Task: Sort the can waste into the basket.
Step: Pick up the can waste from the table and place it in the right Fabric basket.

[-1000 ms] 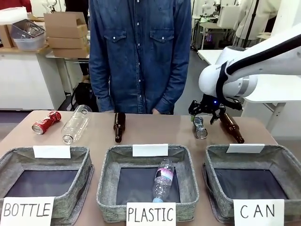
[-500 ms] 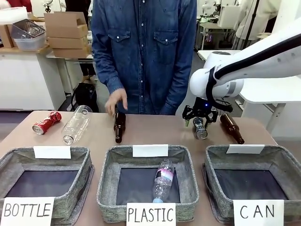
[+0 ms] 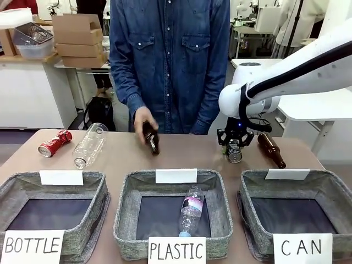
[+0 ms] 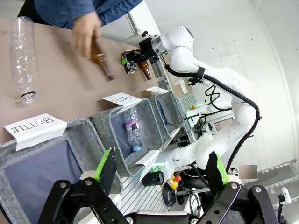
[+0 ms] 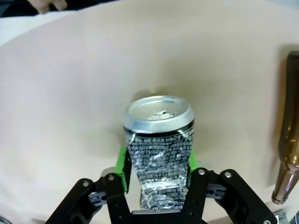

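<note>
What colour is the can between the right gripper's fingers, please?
The can is silver with dark print; right wrist view.

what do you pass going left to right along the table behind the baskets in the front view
red can → clear bottle → brown bottle under a hand → silver can → second brown bottle

Illumination is bright, even and diffuse, from overhead. On the bench only a faint, soft shadow lies just behind the silver can, whose lid carries a mild glare. Left of the can in the front view, the person's hand and the brown bottle under it are motion-blurred. Both wrist views show wide-angle bending toward the edges; the room far behind the can is soft
</note>
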Motion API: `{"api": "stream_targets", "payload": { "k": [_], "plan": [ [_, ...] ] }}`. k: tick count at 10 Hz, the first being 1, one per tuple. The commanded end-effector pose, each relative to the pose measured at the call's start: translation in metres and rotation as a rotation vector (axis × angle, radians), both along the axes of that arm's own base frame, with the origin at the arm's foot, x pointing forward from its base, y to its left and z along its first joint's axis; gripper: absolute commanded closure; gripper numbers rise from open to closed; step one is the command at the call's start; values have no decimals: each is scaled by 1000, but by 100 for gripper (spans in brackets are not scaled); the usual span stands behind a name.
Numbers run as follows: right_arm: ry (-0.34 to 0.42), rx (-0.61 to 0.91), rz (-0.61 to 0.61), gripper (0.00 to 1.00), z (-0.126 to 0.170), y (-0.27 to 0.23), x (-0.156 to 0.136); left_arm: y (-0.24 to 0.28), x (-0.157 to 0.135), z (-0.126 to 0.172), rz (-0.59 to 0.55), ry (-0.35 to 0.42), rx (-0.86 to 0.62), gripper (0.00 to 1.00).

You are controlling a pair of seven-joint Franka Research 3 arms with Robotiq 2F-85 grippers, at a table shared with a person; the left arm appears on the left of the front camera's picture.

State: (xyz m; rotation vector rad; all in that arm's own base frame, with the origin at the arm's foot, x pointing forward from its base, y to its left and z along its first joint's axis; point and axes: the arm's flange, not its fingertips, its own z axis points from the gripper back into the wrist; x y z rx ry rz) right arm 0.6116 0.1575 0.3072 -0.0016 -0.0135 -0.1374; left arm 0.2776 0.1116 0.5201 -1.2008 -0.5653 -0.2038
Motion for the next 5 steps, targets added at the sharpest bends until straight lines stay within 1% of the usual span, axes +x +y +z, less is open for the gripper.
{"api": "stream_targets", "payload": {
  "k": [1,5],
  "plan": [
    [8,-67,-27,100,-1,7,8,-2,0,1,-2,-26,-18,0],
    [12,-39,-35,100,-2,2,7,-2,0,1,-2,-26,-18,0]
  ]
}}
